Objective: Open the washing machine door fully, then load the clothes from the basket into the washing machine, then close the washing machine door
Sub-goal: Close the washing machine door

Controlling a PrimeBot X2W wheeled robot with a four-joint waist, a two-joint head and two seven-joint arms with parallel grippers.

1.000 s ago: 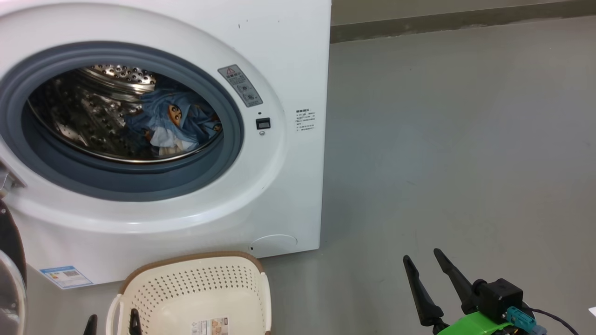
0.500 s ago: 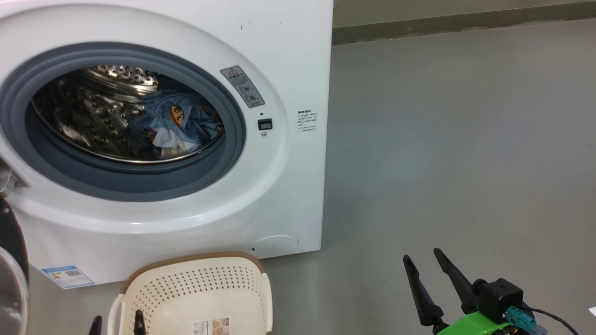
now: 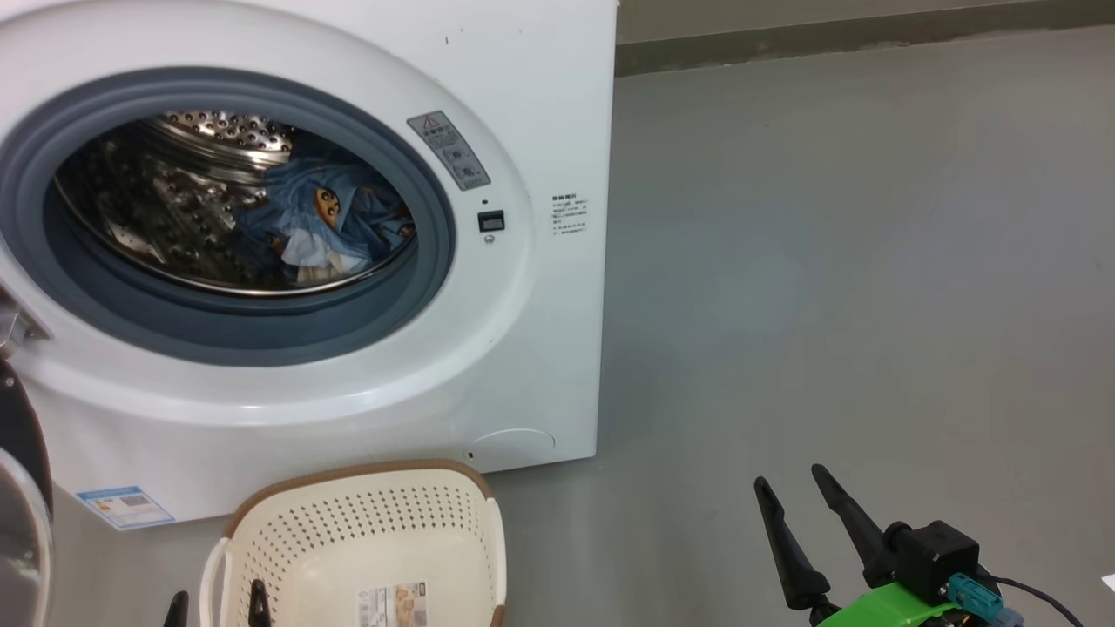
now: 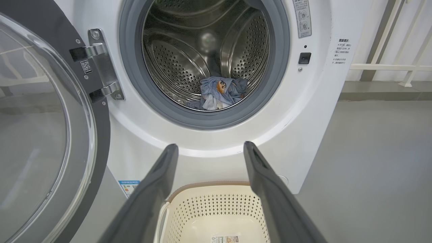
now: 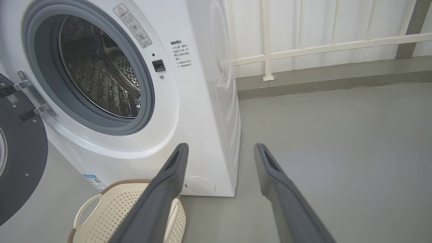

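So, the clothes (image 4: pixel 219 92) lie in a heap at the bottom of the drum (image 4: pixel 189 50). The basket (image 3: pixel 392 522) in front of the machine (image 3: pixel 540 87) looks empty, with its label (image 3: pixel 392 605) showing on the bare bottom. By my reading, that leaves you the door (image 4: pixel 40 128). It stands swung wide on its hinge (image 4: pixel 101 64) at the left of the opening, inner face showing. It lies off to the left side of the left gripper (image 4: pixel 210 145), and the basket sits just below that gripper's fingers. Those fingers are spread wide and hold nothing. The right gripper (image 3: pixel 789 477) is likewise spread and empty. It is over bare floor (image 3: pixel 871 261) to the right of the machine, well apart from the door. The left arm is therefore the nearer one. You would want it round behind the door's free edge to push it rightward toward the opening.
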